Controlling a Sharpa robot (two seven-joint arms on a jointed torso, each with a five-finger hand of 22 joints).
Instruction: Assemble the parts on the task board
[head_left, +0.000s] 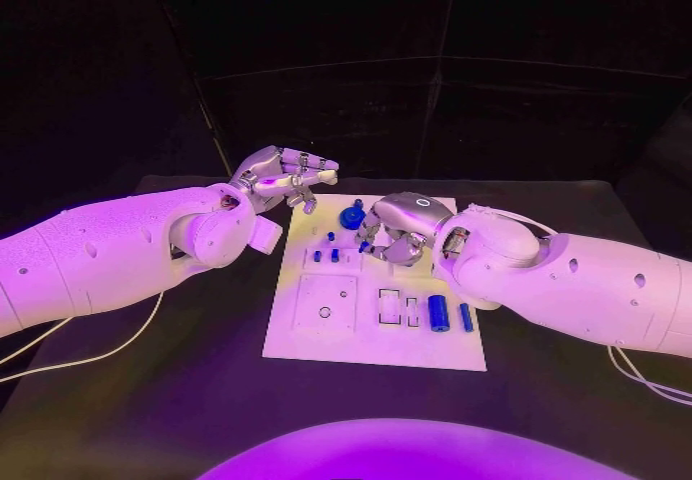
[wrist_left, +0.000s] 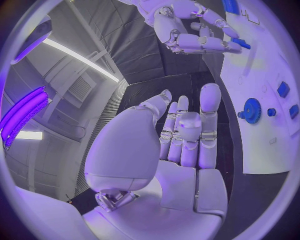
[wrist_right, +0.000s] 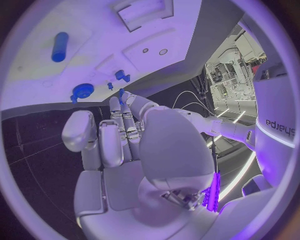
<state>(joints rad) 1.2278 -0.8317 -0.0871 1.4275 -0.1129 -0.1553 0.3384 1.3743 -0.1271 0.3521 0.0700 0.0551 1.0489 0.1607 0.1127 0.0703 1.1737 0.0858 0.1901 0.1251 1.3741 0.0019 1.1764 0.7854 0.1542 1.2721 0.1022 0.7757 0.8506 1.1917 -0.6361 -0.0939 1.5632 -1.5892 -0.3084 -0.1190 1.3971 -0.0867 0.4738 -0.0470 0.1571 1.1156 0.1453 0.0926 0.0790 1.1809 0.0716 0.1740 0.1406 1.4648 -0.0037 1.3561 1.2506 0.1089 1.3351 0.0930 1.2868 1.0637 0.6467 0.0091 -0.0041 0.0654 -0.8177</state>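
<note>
Left hand (wrist_left: 181, 145) empty with fingers (wrist_left: 209, 110) straight, task board (wrist_left: 262, 100) beside, blue gear (wrist_left: 252, 110)

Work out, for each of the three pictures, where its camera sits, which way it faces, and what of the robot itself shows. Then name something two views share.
Head view: on the robot's head, looking down at the white rectangular task board; both white arms show.
Left wrist view: behind the left hand, facing along its fingers toward the board edge.
Right wrist view: behind the right hand, facing the board.
Shared: the round blue gear shows in all three.
</note>
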